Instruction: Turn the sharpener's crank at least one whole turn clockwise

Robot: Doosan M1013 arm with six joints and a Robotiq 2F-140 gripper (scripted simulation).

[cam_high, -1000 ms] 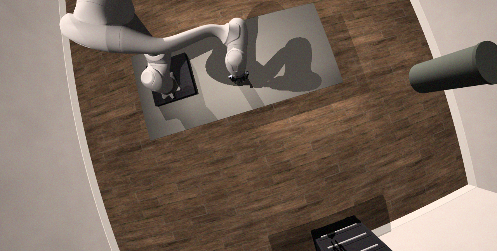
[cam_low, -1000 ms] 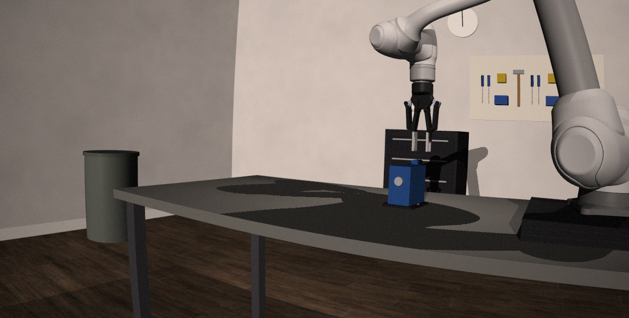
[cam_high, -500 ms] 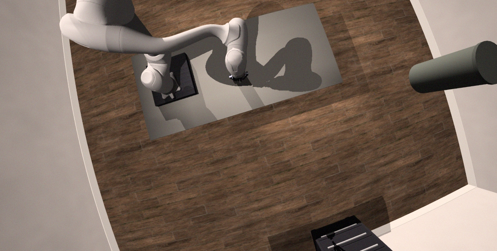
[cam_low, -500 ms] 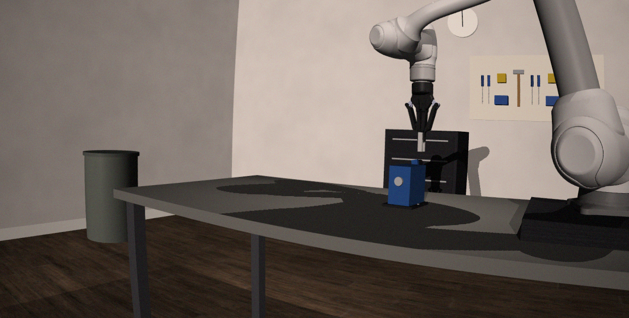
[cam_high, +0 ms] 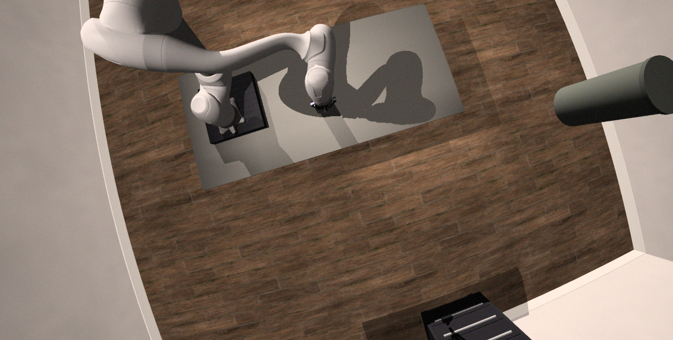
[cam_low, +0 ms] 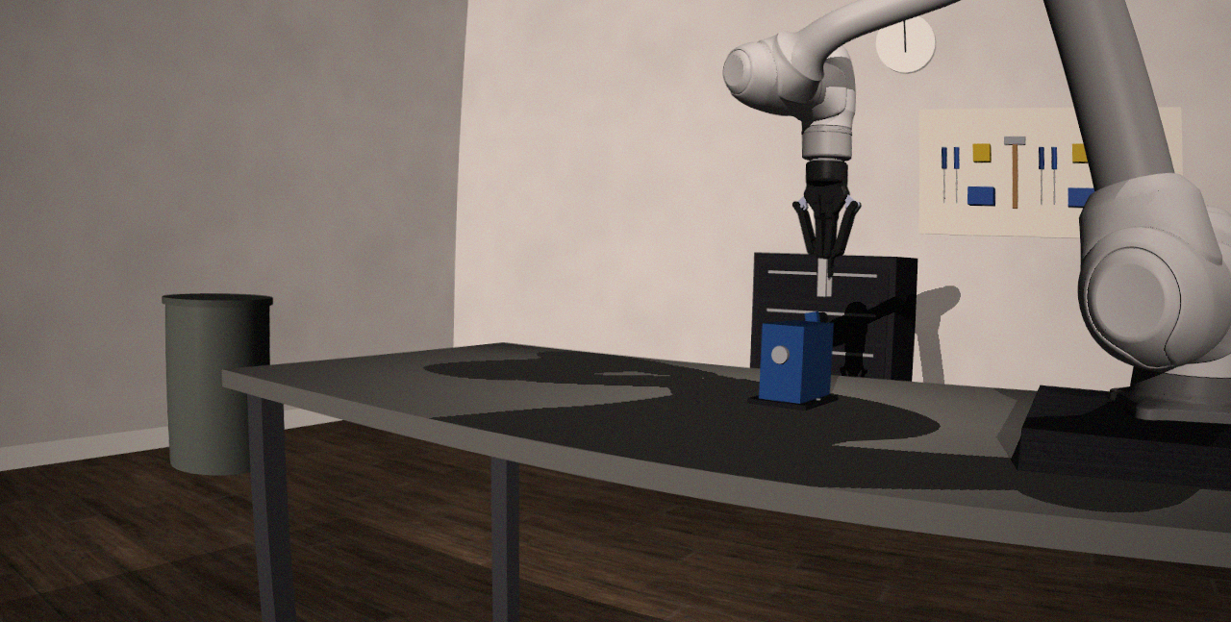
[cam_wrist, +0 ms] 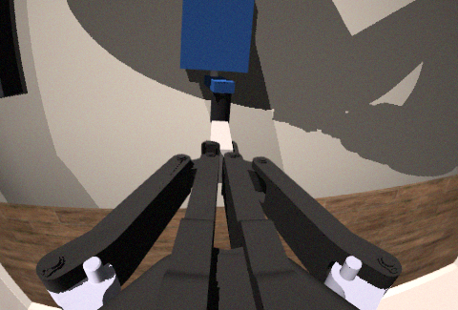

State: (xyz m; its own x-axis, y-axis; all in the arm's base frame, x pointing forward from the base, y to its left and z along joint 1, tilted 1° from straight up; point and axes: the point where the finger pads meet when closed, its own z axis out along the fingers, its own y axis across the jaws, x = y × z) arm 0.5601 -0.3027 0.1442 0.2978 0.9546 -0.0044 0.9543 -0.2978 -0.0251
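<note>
The blue pencil sharpener [cam_low: 794, 360] stands on the grey table. In the wrist view it is a blue block [cam_wrist: 218, 16], with the short blue crank arm [cam_wrist: 220, 84] and the dark knob [cam_wrist: 220, 106] at its near end. The knob is at the top of its circle [cam_low: 816, 316]. My gripper [cam_low: 824, 281] hangs upright above the knob with a clear gap between them. Its fingers are pressed together with nothing between them, as the wrist view [cam_wrist: 220, 144] shows. From the overhead camera the wrist hides the sharpener, and only the gripper's base [cam_high: 323, 104] shows.
The arm's dark base block [cam_low: 1118, 437] sits at the table's right end. A black drawer cabinet [cam_low: 873, 309] stands behind the table. A grey bin [cam_low: 214, 382] stands on the floor beyond the table's left end.
</note>
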